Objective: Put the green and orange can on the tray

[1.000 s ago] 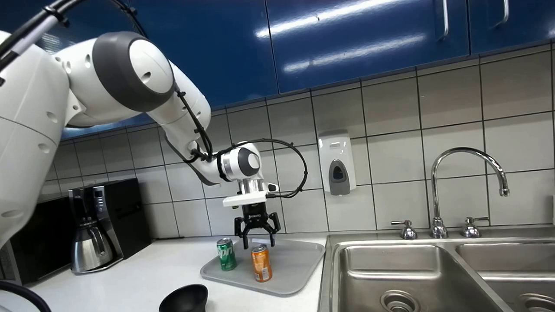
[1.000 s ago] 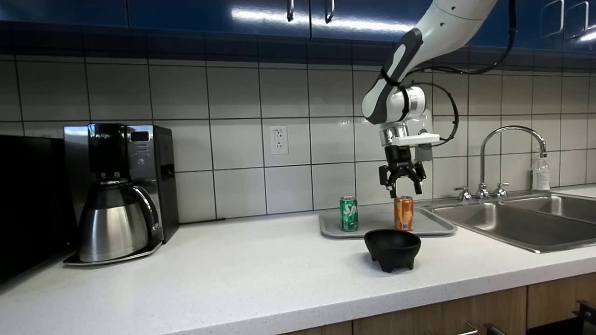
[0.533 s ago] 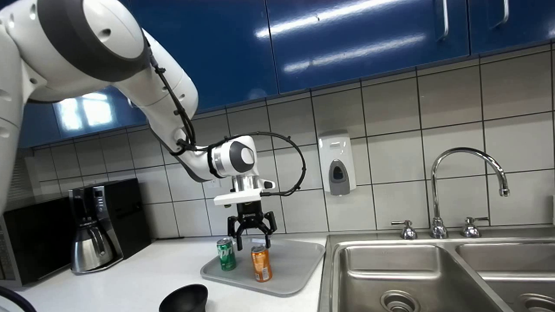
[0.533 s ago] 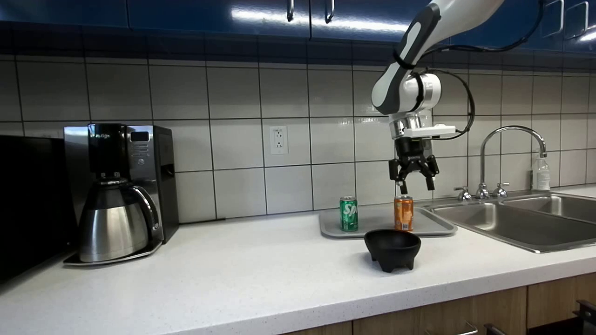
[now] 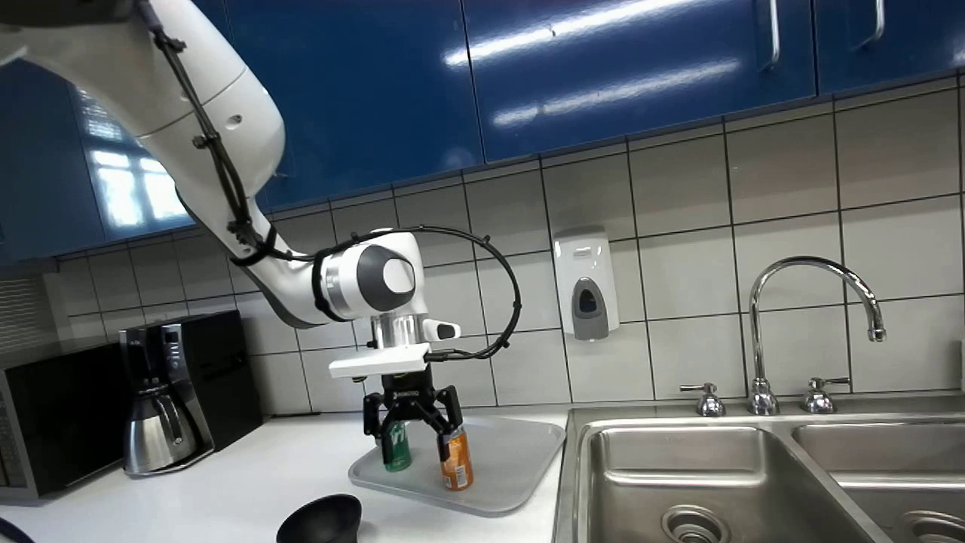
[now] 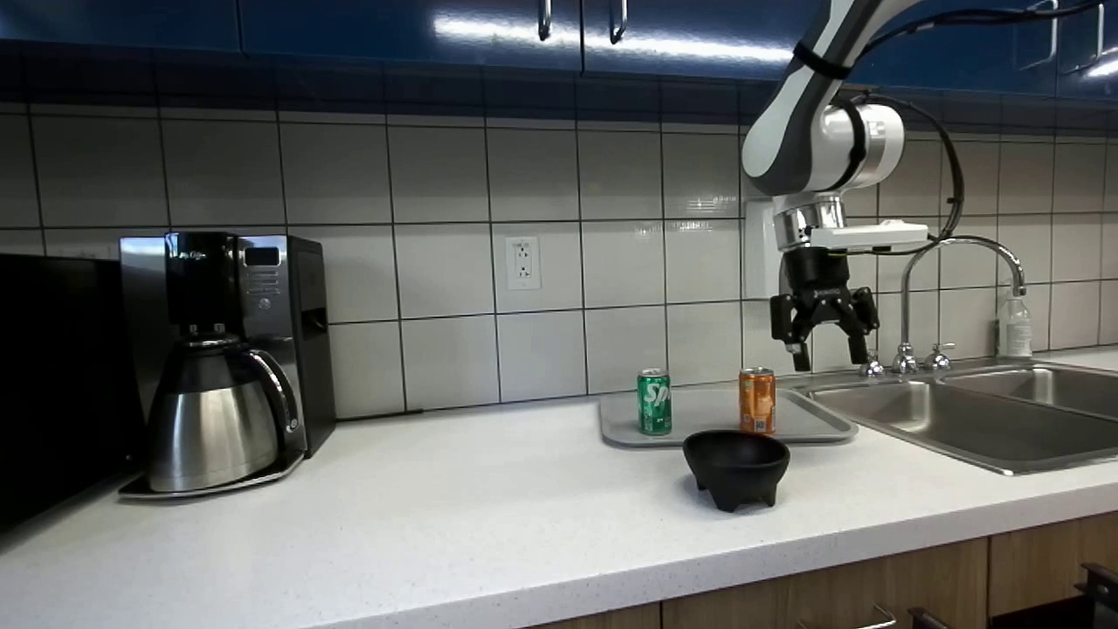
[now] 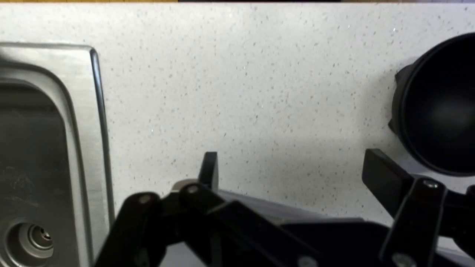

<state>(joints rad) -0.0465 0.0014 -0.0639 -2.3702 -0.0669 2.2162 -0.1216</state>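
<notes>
Hanging near the tray (image 5: 513,460), my fingers (image 7: 387,181) are standing released and spread wide, with the counter (image 7: 259,92) showing between them in the wrist view. The green can (image 6: 654,404) and the orange can (image 6: 757,402) are both standing upright on the tray, apart from each other. In both exterior views the green can is standing toward the tray's left end, the orange can nearer its middle. In an exterior view I am seeing a gap between my fingers and both cans; whether the fingers are hovering directly over the tray or just past its edge, I cannot tell from here.

The arm (image 5: 234,98) is reaching across well above the tray. The bowl (image 6: 736,467) is resting near the tray, off it, on the side toward the counter's front edge. The sink (image 6: 952,428) is lying just to the tray's right in both exterior views, with the faucet (image 5: 757,332) rising farther right. On the wall (image 6: 441,271) behind the tray the soap dispenser (image 5: 586,283) is hanging, the outlet (image 6: 523,262) is sitting to the tray's left, and well beyond that the coffee maker (image 6: 266,323) is standing.
</notes>
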